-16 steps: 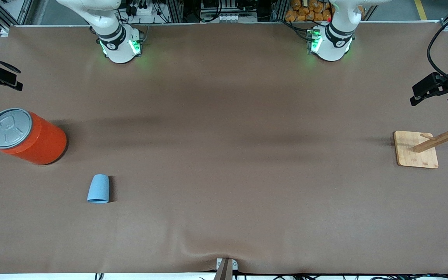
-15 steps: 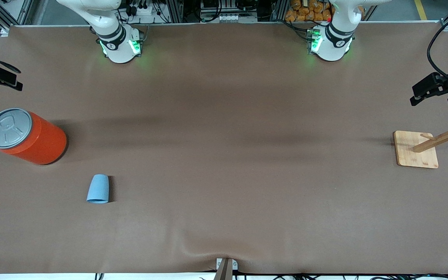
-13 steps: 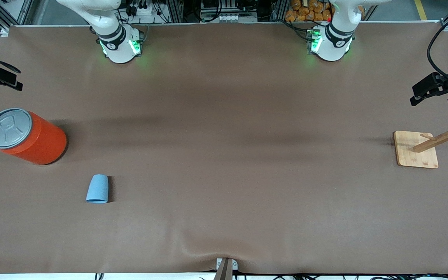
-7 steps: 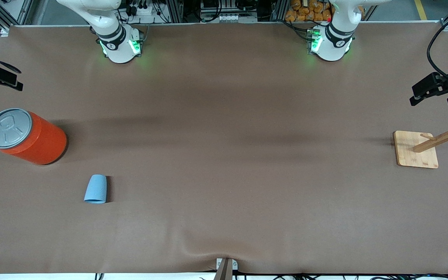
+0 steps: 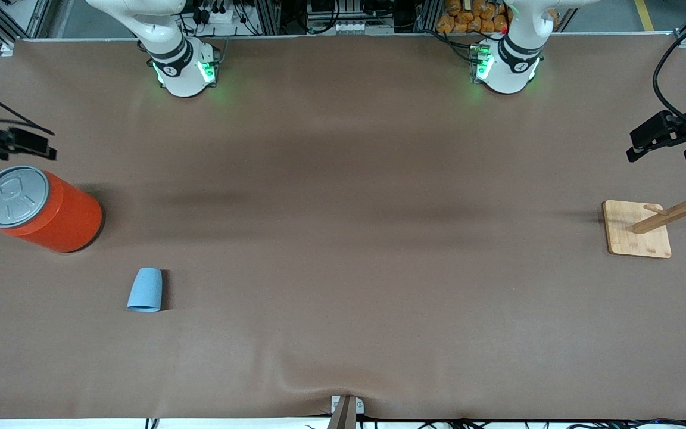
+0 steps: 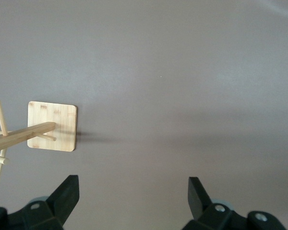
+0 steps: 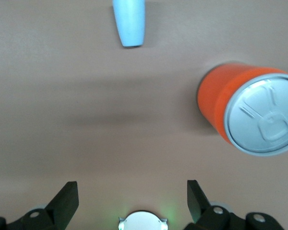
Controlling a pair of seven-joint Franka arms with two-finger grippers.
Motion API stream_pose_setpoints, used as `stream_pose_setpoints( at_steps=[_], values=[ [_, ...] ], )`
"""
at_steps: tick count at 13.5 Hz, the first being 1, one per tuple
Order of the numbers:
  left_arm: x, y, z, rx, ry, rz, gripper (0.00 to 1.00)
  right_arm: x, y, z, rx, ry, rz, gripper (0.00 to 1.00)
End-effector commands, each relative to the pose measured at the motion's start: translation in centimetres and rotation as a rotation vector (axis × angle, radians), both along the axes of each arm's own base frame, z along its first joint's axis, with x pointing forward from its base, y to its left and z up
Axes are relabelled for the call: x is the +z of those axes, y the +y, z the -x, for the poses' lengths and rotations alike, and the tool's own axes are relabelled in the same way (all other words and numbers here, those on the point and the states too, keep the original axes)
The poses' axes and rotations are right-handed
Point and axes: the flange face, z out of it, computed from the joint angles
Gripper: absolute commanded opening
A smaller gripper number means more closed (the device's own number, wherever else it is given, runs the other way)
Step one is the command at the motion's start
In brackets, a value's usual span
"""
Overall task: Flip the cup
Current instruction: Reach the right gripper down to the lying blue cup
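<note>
Since the cup sits at the right arm's end, I log each view in turn.

Front view, cup (image 5: pixel 145 289): lying on its side on the table (image 5: pixel 343 238), long axis running near-to-far, wider mouth end toward the front camera, narrow base toward the robots. Nearer the camera than the orange can (image 5: pixel 39 208) and well apart from it.

Front view, right gripper (image 5: pixel 12 142): up in the air just past the can's lid edge, at the table's margin; clearly the closer hand to the cup.

Front view, left gripper (image 5: pixel 667 134): waiting over the other end, above the wooden rack (image 5: pixel 652 229); well apart from the cup.

Left wrist view, left gripper (image 6: pixel 133 191): fingers spread wide over bare table; rack base (image 6: pixel 53 125) in sight, no cup.

Right wrist view, right gripper (image 7: pixel 133 194): fingers spread wide, nothing between them. Cup (image 7: pixel 129 22) lies well ahead of the fingertips, its axis pointing roughly along the reach line; can (image 7: pixel 252 112) off to one side.

My read: right arm's job; travel out over the cup, staying clear of the can.
</note>
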Motion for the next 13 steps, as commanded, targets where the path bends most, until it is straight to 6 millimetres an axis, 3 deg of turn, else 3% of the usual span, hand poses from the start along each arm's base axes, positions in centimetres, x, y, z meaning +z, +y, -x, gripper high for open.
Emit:
stream_pose_setpoints(
  at_steps=[1, 2, 5, 9, 11, 13],
  values=[
    [0.4, -0.3, -0.2, 0.008, -0.007, 0.015, 1.0, -2.7, 3.1, -2.8, 0.043, -0.021, -0.011, 1.0],
    [0.4, -0.2, -0.2, 0.006, -0.005, 0.016, 1.0, -4.7, 3.5, -4.2, 0.047, -0.032, -0.01, 1.0],
    [0.3, 0.0, -0.2, 0.012, -0.004, 0.022, 1.0, -13.7, 3.8, -8.2, 0.036, -0.005, -0.003, 1.0],
    [0.3, -0.2, -0.1, 0.01, -0.002, 0.021, 1.0, -23.9, 2.5, -11.1, 0.013, 0.008, -0.003, 1.0],
    [0.3, -0.1, -0.2, 0.01, -0.002, 0.021, 1.0, -27.1, 3.2, -12.3, 0.027, -0.043, 0.003, 1.0],
    [0.2, -0.1, -0.2, 0.003, 0.001, 0.019, 1.0, -28.8, 4.3, -12.5, 0.043, -0.044, 0.005, 1.0]
  ],
)
